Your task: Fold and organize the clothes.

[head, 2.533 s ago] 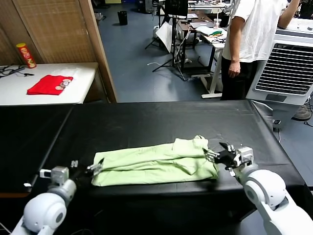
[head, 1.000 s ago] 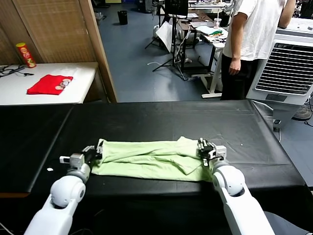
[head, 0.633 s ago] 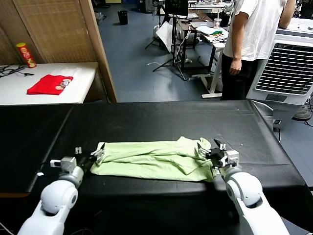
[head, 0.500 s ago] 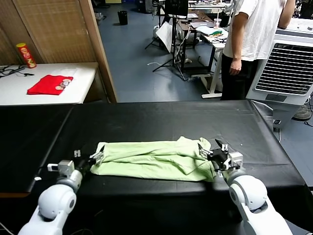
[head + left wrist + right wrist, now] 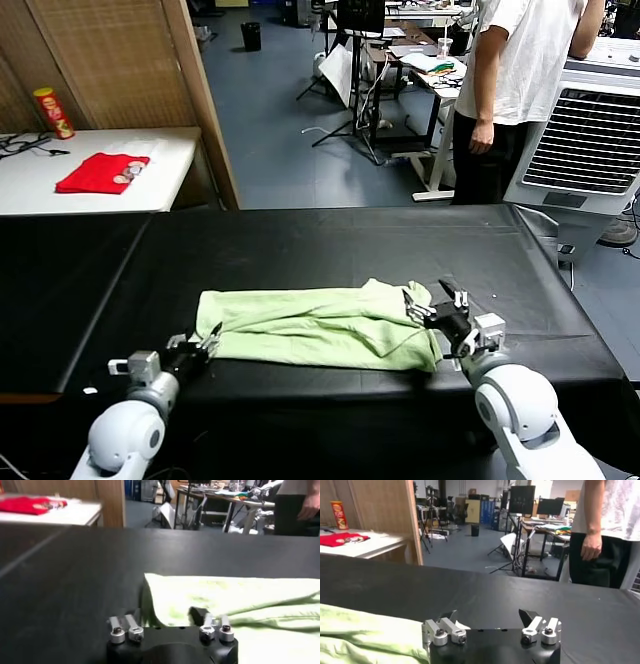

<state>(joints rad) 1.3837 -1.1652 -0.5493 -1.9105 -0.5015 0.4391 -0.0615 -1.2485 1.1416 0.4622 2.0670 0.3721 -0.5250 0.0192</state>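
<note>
While the T-shirt (image 5: 320, 327) lies as a long folded band across the black table (image 5: 300, 250), the head view puts the left gripper (image 5: 203, 347) at its left end and the right gripper (image 5: 432, 303) at its right end, jaws spread and gripping nothing.

From the left wrist, the band's corner (image 5: 150, 587) sits just ahead of the jaws, between them. They look parted, though whether they pinch cloth I cannot tell.

From the right wrist, 2 open fingers (image 5: 529, 616) stand over bare table, cloth beside 1 of them.

A neat fold likely needs both ends pinched through every layer and lifted evenly.
</note>
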